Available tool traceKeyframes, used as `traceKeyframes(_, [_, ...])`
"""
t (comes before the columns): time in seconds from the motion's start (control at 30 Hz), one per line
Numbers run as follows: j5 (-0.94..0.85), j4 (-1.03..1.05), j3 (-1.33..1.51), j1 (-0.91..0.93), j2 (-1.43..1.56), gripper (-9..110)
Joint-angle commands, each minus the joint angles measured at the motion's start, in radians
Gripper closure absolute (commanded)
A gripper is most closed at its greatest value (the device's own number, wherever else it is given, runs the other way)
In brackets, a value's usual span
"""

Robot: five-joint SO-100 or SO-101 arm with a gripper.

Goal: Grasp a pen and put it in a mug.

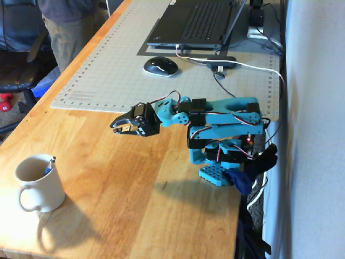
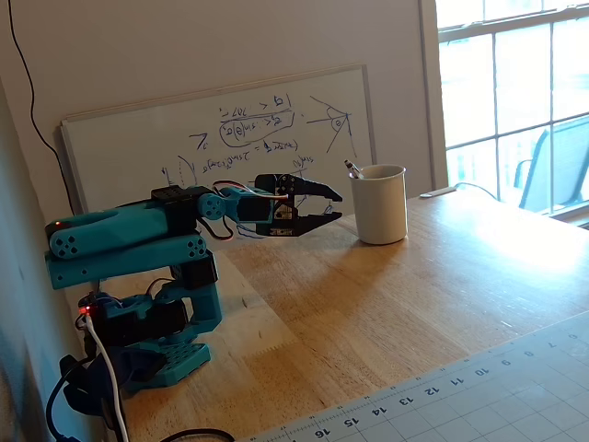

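The cream-white mug (image 1: pixel 39 182) stands on the wooden table at the lower left in one fixed view and at the back centre-right in the other (image 2: pixel 381 204). The pen (image 1: pixel 49 165) stands inside the mug, leaning on the rim; only its upper end shows, also in the other fixed view (image 2: pixel 353 169). My gripper (image 1: pixel 119 128) is open and empty, held above the table well apart from the mug. In the other fixed view it (image 2: pixel 337 205) sits just left of the mug, jaws parted, stretched out away from the arm's blue base.
A grey cutting mat (image 1: pixel 108 70) covers the far table, with a laptop (image 1: pixel 197 24) and black mouse (image 1: pixel 160 66) on it. A person (image 1: pixel 70 24) stands at the far left edge. A whiteboard (image 2: pixel 221 138) leans on the wall behind the arm. Cables hang near the base (image 1: pixel 253 178).
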Motion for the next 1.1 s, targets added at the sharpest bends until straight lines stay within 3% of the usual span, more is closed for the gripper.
traceKeyframes(0.0, [0.063,0.118,-0.028,0.009,0.044,97])
traceKeyframes(0.63, [0.091,0.894,-0.028,0.083,0.247,97])
traceKeyframes(0.83, [0.114,0.968,-0.028,0.1,0.247,97])
traceKeyframes(1.07, [0.285,0.966,-0.028,0.089,0.247,97])
